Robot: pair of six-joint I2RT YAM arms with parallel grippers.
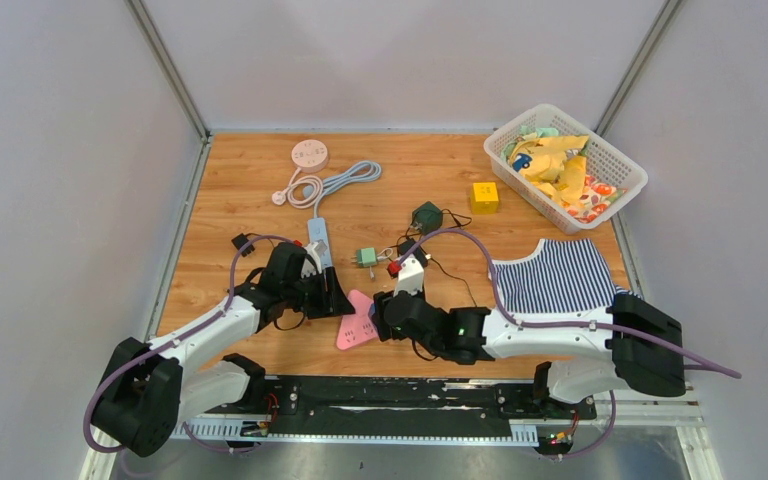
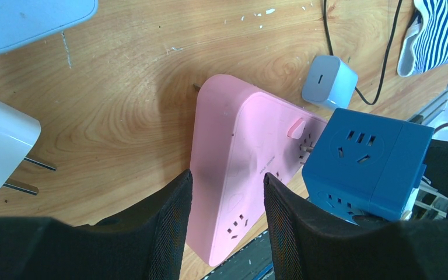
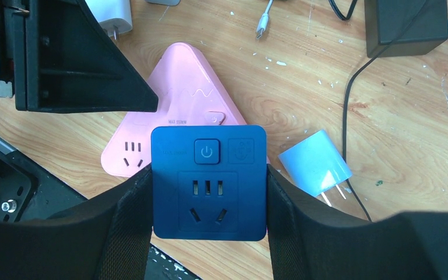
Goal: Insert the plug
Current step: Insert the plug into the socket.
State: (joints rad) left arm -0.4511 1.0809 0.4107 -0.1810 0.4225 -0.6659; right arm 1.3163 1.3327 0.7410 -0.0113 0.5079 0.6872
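A pink triangular power strip (image 2: pixel 239 140) lies flat near the table's front edge (image 1: pixel 357 325), also seen in the right wrist view (image 3: pixel 181 81). My left gripper (image 2: pixel 227 181) straddles its near corner, fingers part open, not holding it. My right gripper (image 3: pixel 209 172) is shut on the plug, a dark blue cube adapter (image 3: pixel 209 181) with sockets on its faces (image 2: pixel 367 157). The cube hovers right over the strip's far part beside its button (image 3: pixel 213 116). A metal prong (image 2: pixel 308 149) under the cube meets the pink face. In the top view both grippers meet at the strip, left (image 1: pixel 335 298) and right (image 1: pixel 385 305).
A small white charger (image 3: pixel 315 163) with a black cable lies just right of the strip. A black adapter (image 3: pixel 405 23) and a green one (image 1: pixel 365 257) lie behind it. Farther off are a white power strip (image 1: pixel 318 240), yellow cube (image 1: pixel 484 196), striped cloth (image 1: pixel 555 275) and basket (image 1: pixel 622 165).
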